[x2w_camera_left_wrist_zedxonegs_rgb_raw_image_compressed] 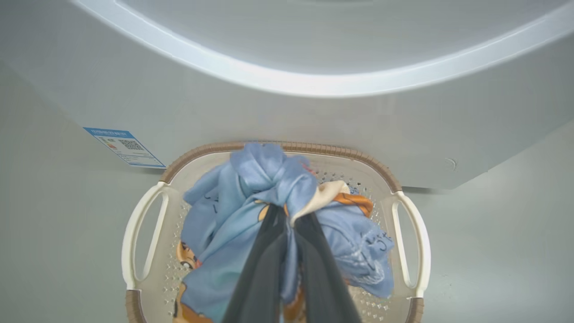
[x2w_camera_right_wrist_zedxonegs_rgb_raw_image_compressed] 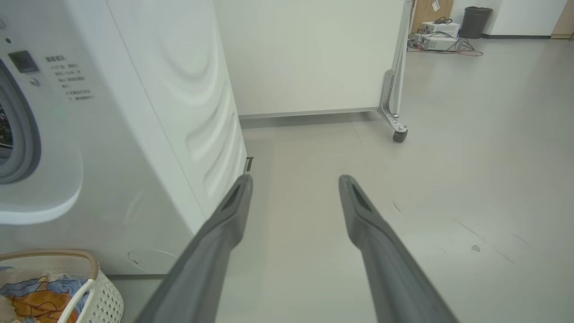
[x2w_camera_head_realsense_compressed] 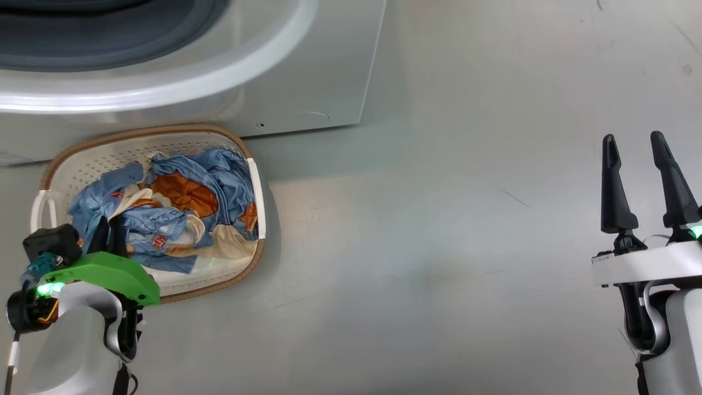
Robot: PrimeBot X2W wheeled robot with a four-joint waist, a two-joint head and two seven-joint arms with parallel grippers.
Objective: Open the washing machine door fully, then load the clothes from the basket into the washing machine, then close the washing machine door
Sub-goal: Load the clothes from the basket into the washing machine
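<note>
The cream basket (x2w_camera_head_realsense_compressed: pixel 258 186) with a brown rim sits on the floor against the white washing machine (x2w_camera_head_realsense_compressed: pixel 307 71). The light blue and orange clothes (x2w_camera_head_realsense_compressed: pixel 186 203) lie bundled inside it. My left gripper (x2w_camera_head_realsense_compressed: pixel 109 236) reaches down into the near left of the bundle. In the left wrist view the left gripper (x2w_camera_left_wrist_zedxonegs_rgb_raw_image_compressed: pixel 287 222) is shut on the clothes (x2w_camera_left_wrist_zedxonegs_rgb_raw_image_compressed: pixel 264 175), with a knot of blue fabric bunched above the fingertips and the basket (x2w_camera_left_wrist_zedxonegs_rgb_raw_image_compressed: pixel 282 146) below. My right gripper (x2w_camera_head_realsense_compressed: pixel 639 151) stands open over bare floor far to the right, holding nothing. The washing machine door is out of view.
The machine's grey gasket (x2w_camera_right_wrist_zedxonegs_rgb_raw_image_compressed: pixel 18 134) shows at the left of the right wrist view, beside the open right gripper (x2w_camera_right_wrist_zedxonegs_rgb_raw_image_compressed: pixel 294 179). A blue label (x2w_camera_left_wrist_zedxonegs_rgb_raw_image_compressed: pixel 123 146) is on the machine's lower front. A wheeled white partition (x2w_camera_right_wrist_zedxonegs_rgb_raw_image_compressed: pixel 394 130) stands behind, with equipment (x2w_camera_right_wrist_zedxonegs_rgb_raw_image_compressed: pixel 439 40) and a bin (x2w_camera_right_wrist_zedxonegs_rgb_raw_image_compressed: pixel 475 20) farther back.
</note>
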